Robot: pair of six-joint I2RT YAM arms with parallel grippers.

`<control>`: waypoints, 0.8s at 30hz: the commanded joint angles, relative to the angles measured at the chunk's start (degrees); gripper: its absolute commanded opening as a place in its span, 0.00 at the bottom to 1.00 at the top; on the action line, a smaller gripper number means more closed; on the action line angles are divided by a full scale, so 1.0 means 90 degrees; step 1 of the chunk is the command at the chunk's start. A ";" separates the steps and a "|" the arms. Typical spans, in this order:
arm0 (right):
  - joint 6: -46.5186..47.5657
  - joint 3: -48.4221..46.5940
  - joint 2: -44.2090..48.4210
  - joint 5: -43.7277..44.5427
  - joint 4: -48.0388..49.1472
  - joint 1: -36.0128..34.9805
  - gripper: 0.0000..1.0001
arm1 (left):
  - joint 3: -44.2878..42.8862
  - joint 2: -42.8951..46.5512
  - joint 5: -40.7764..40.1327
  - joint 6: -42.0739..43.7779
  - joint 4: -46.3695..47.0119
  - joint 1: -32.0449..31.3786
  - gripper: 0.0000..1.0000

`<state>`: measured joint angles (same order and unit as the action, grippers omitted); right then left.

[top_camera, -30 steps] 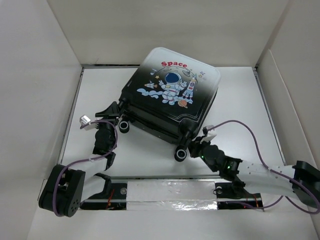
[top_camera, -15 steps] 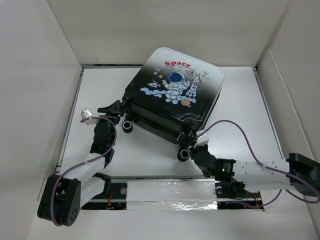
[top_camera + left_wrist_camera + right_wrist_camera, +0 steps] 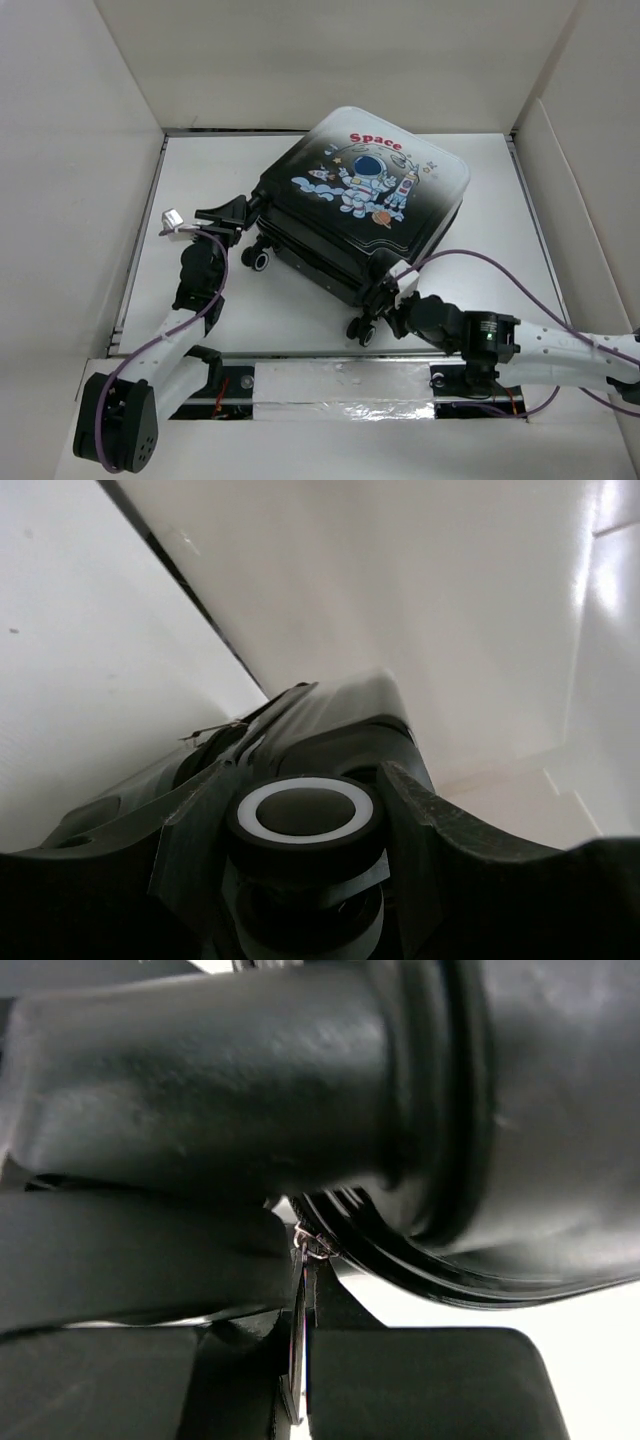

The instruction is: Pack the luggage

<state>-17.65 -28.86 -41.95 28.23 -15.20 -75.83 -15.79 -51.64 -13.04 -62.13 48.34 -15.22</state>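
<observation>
The luggage [image 3: 370,215] lies closed on the white table, astronaut and red "Space" print facing up, its wheels toward the arms. My left gripper [image 3: 238,214] is at its left near corner. In the left wrist view [image 3: 305,780] its fingers stand on either side of a black wheel with a white ring [image 3: 305,815] and grip it. My right gripper [image 3: 400,302] is at the near right corner, next to the other wheel [image 3: 360,333]. In the right wrist view [image 3: 305,1290] it is shut on a thin metal zipper pull [image 3: 300,1350] hanging from the zipper track under the dark shell [image 3: 500,1110].
White walls enclose the table at the left [image 3: 90,200], back and right. A foil-covered bar [image 3: 350,390] runs along the near edge between the arm bases. A purple cable [image 3: 470,262] loops above the right arm.
The luggage has turned and shifted to the right. My right gripper has stayed at the near zipper edge and has risen a little. My left gripper has stayed with the left wheel.
</observation>
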 commanded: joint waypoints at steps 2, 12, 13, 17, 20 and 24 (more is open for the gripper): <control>-0.0099 -0.1149 0.0549 -0.0812 0.1768 0.0173 0.00 | -0.0744 0.0630 0.3401 -0.0450 0.0724 -0.0643 0.00; -0.0500 -0.0085 0.0209 -0.1604 0.2812 0.0731 0.00 | 0.0034 0.1098 0.3324 -0.0275 -0.0234 -0.0643 0.00; -0.0529 -0.0026 0.0034 -0.1497 0.2938 0.0731 0.00 | 0.0297 0.1128 0.3275 -0.0255 -0.0389 -0.0643 0.00; -0.0598 0.0179 -0.0172 -0.1213 0.3261 0.0789 0.00 | 0.0271 0.1400 0.2924 0.0718 -0.1569 -0.0643 0.53; -0.0578 0.0228 -0.0172 -0.1232 0.3320 0.0983 0.00 | -0.0109 0.2161 0.2300 0.1325 -0.2896 -0.0710 0.78; -0.0422 0.0277 -0.0143 -0.1807 0.3281 0.1676 0.00 | -0.0520 0.3458 0.1197 0.2330 -0.4334 -0.0926 0.57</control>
<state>-21.37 -24.05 -45.89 11.68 -2.04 -65.06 -15.77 -26.92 -1.56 -50.50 18.26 -23.09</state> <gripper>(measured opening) 0.022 0.620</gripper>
